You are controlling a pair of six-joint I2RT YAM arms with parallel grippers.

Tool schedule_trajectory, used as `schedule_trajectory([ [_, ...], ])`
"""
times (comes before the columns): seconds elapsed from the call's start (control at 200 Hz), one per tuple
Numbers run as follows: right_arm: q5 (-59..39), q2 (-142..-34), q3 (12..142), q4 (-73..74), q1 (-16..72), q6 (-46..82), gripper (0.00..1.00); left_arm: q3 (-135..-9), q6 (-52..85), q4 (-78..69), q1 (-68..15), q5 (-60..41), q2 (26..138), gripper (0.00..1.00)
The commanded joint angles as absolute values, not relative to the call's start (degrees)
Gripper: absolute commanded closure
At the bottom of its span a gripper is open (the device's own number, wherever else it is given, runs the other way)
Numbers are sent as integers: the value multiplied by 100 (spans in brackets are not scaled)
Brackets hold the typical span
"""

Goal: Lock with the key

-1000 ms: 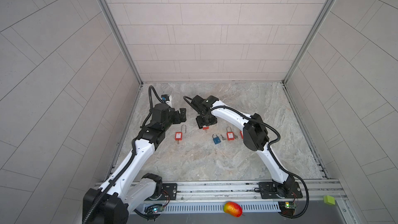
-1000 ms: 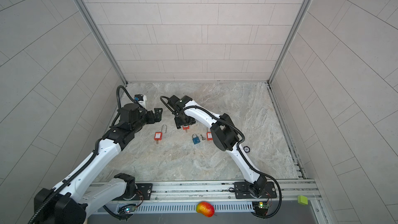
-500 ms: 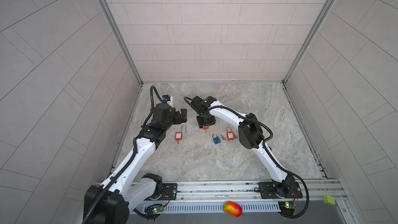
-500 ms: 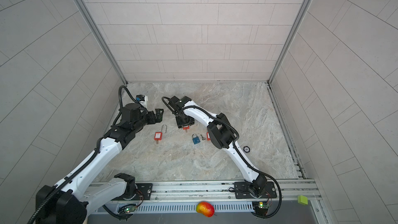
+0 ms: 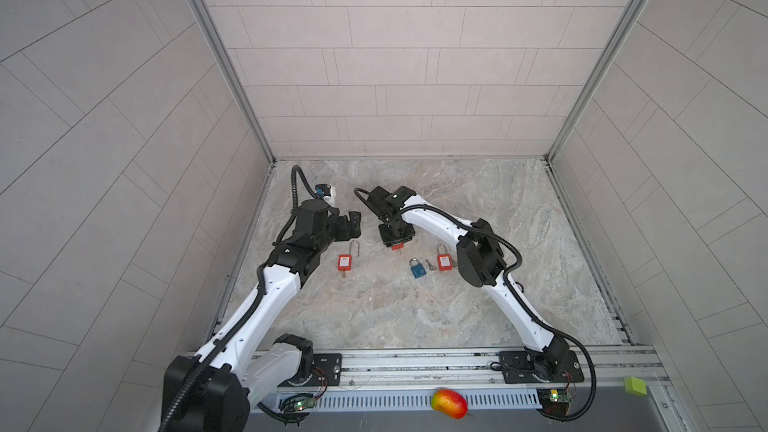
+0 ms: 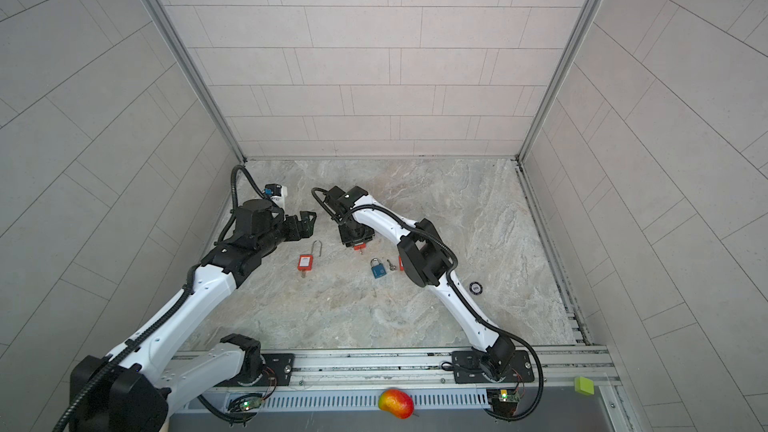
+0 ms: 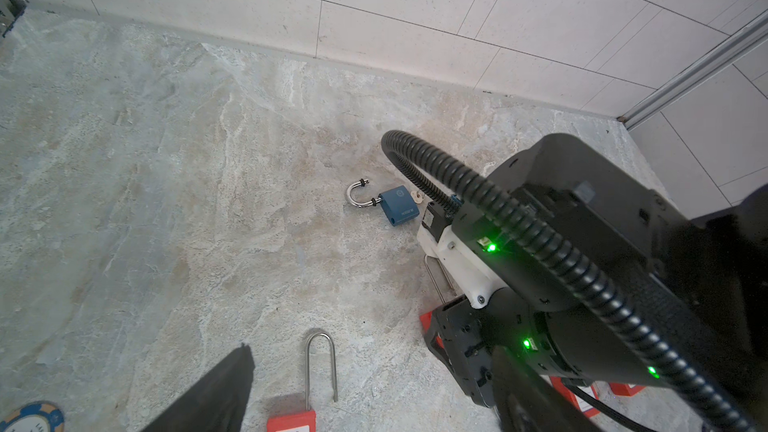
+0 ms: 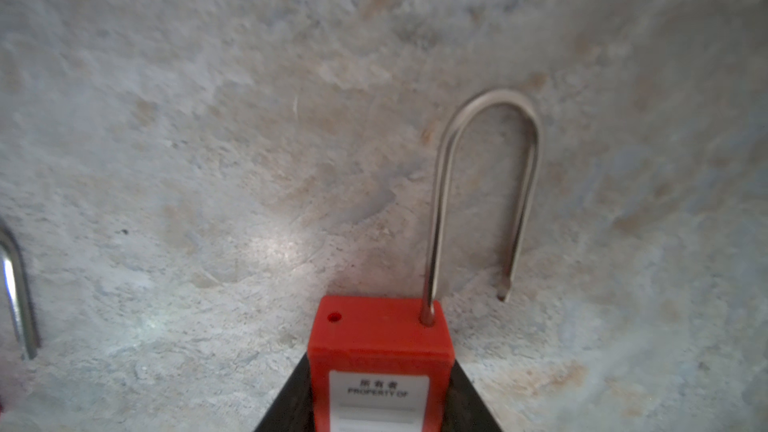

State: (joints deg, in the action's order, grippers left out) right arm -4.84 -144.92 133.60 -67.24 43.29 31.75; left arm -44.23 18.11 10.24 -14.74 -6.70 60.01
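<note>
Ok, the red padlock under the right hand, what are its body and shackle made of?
Padlock body: probably moulded plastic, opaque matte red, with a printed white label. Shackle: metal, likely steel, polished silver catching bright highlights.

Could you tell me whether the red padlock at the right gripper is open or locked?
Open: on the red padlock, the shackle has its free end outside the body, its hole empty.
</note>
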Motion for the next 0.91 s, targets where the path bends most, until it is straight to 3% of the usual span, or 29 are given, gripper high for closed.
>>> schedule_trajectory([
  [0.0, -117, -14051, 13448, -7012, 4330, 2578, 61, -4535, 1620, 1037, -1445, -703, 5889, 7],
  [0.16, -147, -12939, 12647, -6664, 4284, 1021, 66, -4350, 1084, 806, -1442, -1112, 5676, 9],
  [0.35, -912, -11368, 11138, -6194, 4090, -853, 71, -3949, 288, 134, -1444, -1871, 5379, 13],
  [0.5, -1421, -10311, 10237, -5935, 4001, -1965, 71, -3665, -382, -531, -1450, -3120, 5368, 17],
  [0.71, -1838, -9490, 9676, -6021, 3994, -3172, 72, -3749, -774, -1263, -1459, -5203, 6008, 34],
  [0.901, -2123, -9132, 9461, -5981, 4006, -3684, 73, -3933, -986, -1378, -1652, -5621, 6302, 40],
])
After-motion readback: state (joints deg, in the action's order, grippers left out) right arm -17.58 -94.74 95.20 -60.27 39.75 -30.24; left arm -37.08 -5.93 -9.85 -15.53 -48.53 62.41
